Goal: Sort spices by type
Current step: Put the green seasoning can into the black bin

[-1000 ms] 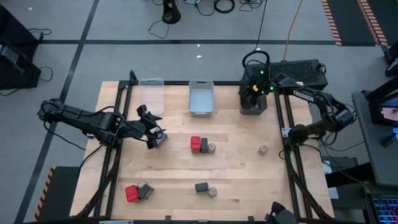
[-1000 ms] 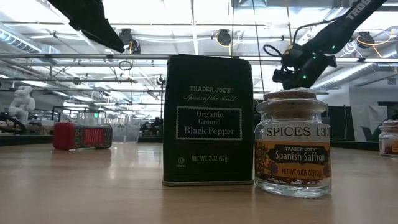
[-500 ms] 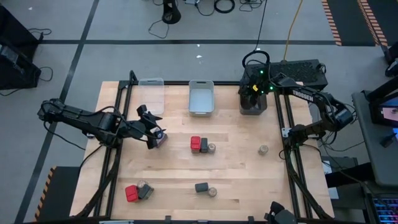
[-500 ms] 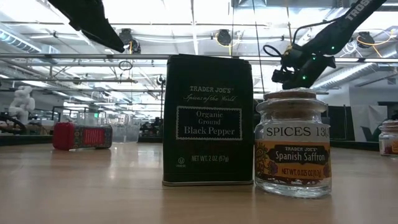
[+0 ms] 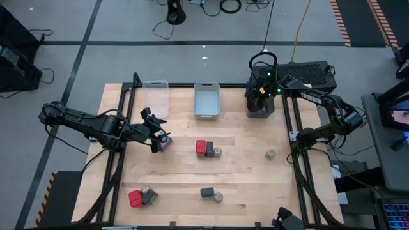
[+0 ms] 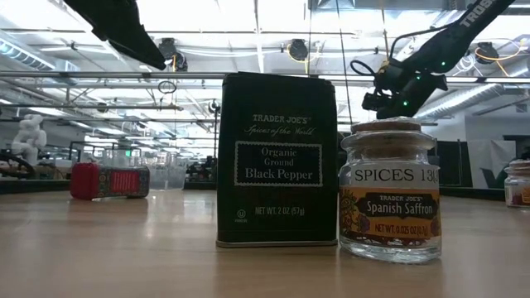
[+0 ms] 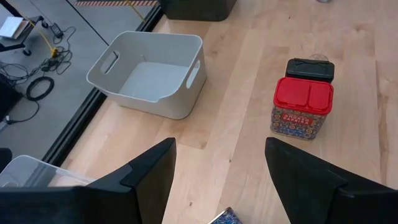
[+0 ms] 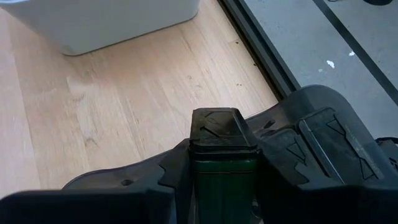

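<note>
Tabletop unchanged; right gripper apparently still pinches dark tin.

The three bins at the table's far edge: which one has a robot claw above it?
The dark bin, the right-hand one of the row. The right claw hangs over it gripping a dark tin; the clear bin and white bin have nothing above them.

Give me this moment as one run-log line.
right gripper: jaws shut on dark tin, over dark bin | left gripper: jaws open, beside something under it | centre bin: empty
</note>
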Controlling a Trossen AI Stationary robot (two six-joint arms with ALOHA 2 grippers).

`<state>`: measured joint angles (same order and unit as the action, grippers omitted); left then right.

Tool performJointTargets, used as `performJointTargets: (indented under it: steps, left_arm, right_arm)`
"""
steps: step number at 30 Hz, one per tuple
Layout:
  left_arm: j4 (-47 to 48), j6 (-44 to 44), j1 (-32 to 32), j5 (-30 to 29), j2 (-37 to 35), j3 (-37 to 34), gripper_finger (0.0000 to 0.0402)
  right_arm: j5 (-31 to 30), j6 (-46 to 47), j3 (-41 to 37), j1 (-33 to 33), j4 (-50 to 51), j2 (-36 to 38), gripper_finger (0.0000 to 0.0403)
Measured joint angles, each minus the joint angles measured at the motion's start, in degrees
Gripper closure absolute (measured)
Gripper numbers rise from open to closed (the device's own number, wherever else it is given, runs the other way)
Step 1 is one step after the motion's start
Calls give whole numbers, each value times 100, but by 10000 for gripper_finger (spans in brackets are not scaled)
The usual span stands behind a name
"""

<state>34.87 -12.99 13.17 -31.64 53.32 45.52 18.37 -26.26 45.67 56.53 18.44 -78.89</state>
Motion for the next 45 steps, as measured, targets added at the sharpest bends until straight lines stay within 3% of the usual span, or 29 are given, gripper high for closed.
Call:
performJointTargets:
  steps: [13,24,33,39,45]
  left_arm:
    - [-7,2,0,-2,0,0,148]
    - [-6,-2,0,-4,0,2,148]
    - [11,-2,0,-2,0,2,148]
    - [5,57,0,-2,2,4,148]
    - [-169,327,0,2,2,4,148]
  right_arm:
    - [0,-44,4,-2,-35,0,245]
    - [-26,-147,17,-2,-29,0,241]
    - [-79,74,1061,-142,935,214,241]
    - [-1754,2095,1993,-263,2336,221,263]
    - [-2301,3083,2098,-264,3299,201,338]
